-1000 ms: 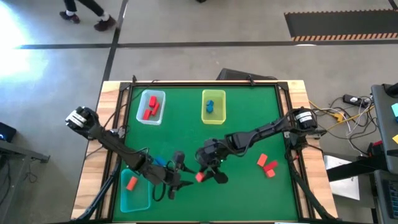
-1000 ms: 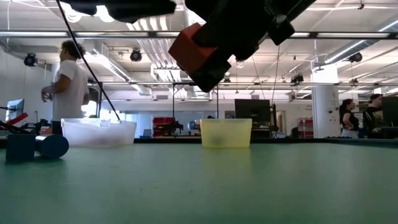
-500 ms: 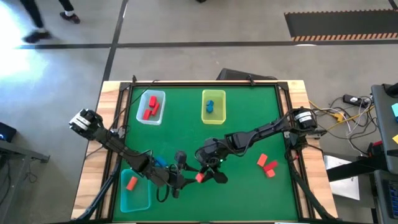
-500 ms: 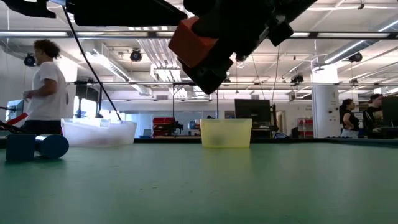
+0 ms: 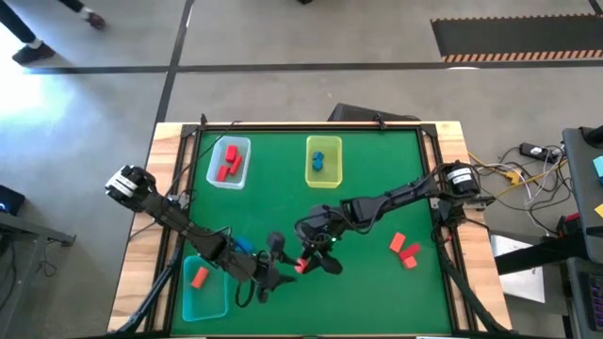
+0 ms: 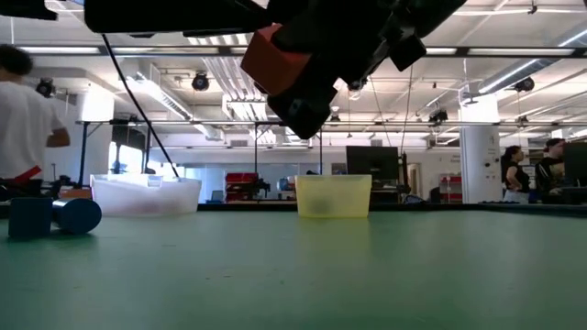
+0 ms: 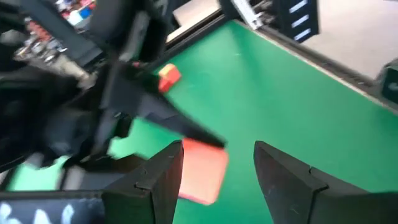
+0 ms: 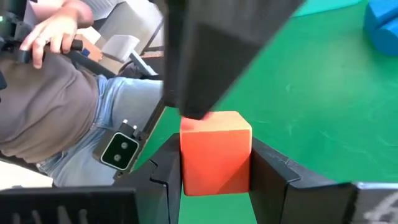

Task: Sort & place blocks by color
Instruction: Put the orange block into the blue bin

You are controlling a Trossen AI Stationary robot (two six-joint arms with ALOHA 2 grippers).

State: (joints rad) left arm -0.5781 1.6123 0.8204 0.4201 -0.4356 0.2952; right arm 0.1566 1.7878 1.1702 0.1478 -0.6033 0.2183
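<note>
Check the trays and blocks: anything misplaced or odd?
Nothing spilled or damaged. Trays sit upright: reds in the pale blue tray, blue in the yellow-green tray, one orange-red in the teal tray. The right end effector holds an orange-red block off the table, beside the open left end effector.

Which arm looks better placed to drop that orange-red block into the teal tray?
Probably the left. The right gripper holds the orange-red block now, but the left gripper, open right beside it, sits much nearer the teal tray, so a handover seems likely.
</note>
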